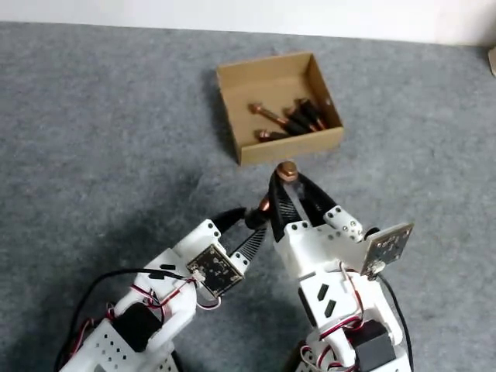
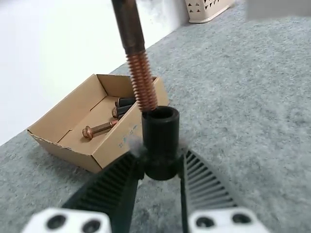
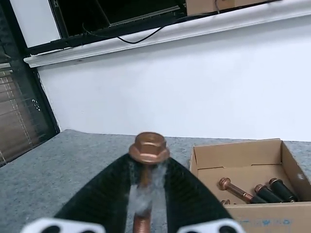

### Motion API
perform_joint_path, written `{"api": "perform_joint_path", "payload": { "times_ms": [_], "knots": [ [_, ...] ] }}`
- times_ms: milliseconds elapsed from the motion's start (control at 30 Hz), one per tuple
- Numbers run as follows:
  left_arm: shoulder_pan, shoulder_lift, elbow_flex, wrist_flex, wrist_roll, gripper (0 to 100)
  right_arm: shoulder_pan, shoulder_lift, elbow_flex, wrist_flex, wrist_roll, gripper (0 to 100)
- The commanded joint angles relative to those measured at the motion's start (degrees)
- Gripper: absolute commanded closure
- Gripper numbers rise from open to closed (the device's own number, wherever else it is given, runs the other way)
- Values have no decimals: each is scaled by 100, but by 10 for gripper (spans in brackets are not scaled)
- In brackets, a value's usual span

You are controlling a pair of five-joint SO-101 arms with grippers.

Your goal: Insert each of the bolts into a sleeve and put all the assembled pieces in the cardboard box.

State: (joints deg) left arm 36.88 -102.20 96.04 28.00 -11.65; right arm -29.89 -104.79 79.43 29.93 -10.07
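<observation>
Bolt (image 2: 138,63) is clamped in the right claw (image 3: 146,182), its threaded tip at the mouth of the sleeve (image 2: 160,138), which is pinched in the left claw (image 2: 159,167), just near of the cardboard box (image 1: 291,146). Several assembled pieces (image 1: 298,116) are already boxed. This pair is still to be mated and boxed.

Left arm (image 1: 174,271): white printed shell, perforated toward the base. Black servo block (image 1: 138,325). Red, white and black wires (image 1: 151,296) run loose, and a black cable (image 1: 124,272) arcs wide. Square dark camera board (image 1: 213,269).

Right arm (image 1: 322,260): same white shell, two black slots (image 1: 325,298), pale camera board (image 1: 390,246).

Left gripper (image 2: 159,162) and right gripper (image 3: 147,167): black ribbed fingers (image 2: 206,182) on white mounts with screw holes (image 2: 73,223).
</observation>
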Motion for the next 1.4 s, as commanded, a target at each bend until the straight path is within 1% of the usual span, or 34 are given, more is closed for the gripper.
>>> {"api": "perform_joint_path", "payload": {
  "times_ms": [0, 233, 333, 400, 467, 767, 933, 1033, 1233, 1367],
  "knots": [
    [-84, -66, 110, -149, -26, 995, 31, 22, -101, 101, -70, 995],
    [-84, -48, 110, -149, 9, 995, 31, 22, -356, 101, -70, 995],
    [-110, -48, 110, -158, 360, 995, 31, 22, -374, 101, -79, 995],
    [-224, -40, 110, -246, 466, 995, 31, 22, -409, 101, -79, 995],
    [-303, -40, 110, -273, 457, 995, 31, 22, -409, 92, -79, 995],
    [-259, -40, 110, -264, 457, 995, 13, 22, -374, 75, -88, 995],
    [-251, -40, 110, -264, 457, 995, -426, 31, -365, 84, -88, 995],
    [-251, -40, 110, -264, 457, 995, -567, 66, -347, 92, -88, 995],
    [-259, -40, 110, -264, 457, 995, -549, 48, -330, 101, -70, 995],
    [-295, -48, 110, -264, 457, 995, -549, 22, 66, 171, -53, 995]
  ]
}}
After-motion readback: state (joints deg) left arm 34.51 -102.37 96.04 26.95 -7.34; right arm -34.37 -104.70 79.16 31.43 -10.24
